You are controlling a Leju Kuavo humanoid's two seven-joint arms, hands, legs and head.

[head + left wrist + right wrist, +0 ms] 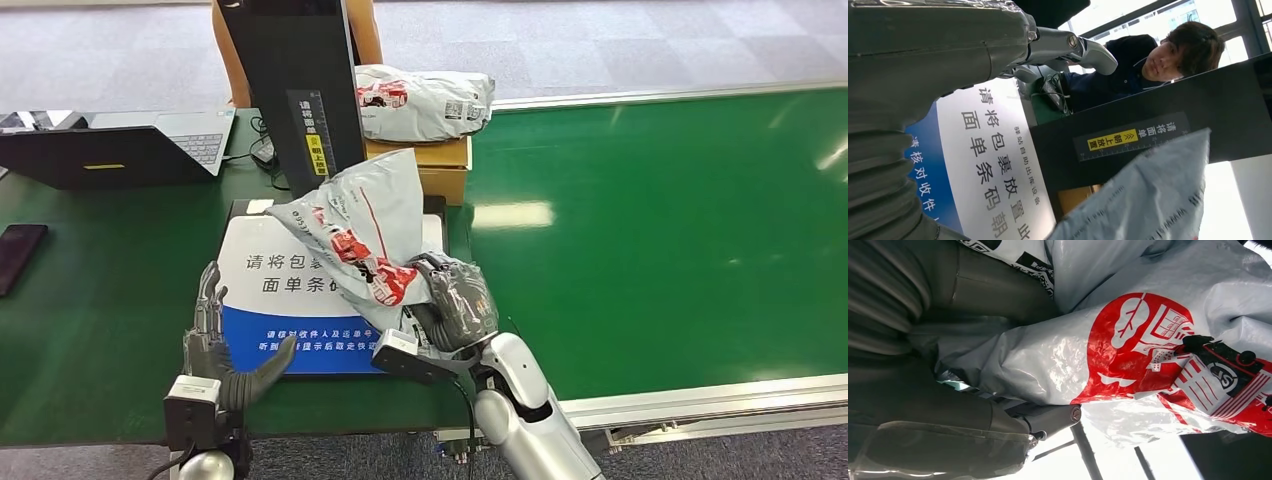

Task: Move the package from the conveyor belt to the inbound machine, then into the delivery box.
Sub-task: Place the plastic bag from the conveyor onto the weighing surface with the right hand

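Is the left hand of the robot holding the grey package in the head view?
No, the left hand rests open at the edge of the blue and white platform, while the right hand grips the grey package.

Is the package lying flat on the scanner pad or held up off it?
Held up: the right hand grips the package at one end, raised above the pad.

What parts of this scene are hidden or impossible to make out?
- Head view: the held package covers part of the sign's wording.
- Head view: the black panel hides most of the person.
- Right wrist view: the right hand's fingertips are hidden by the package.
- Package contents: unseen.
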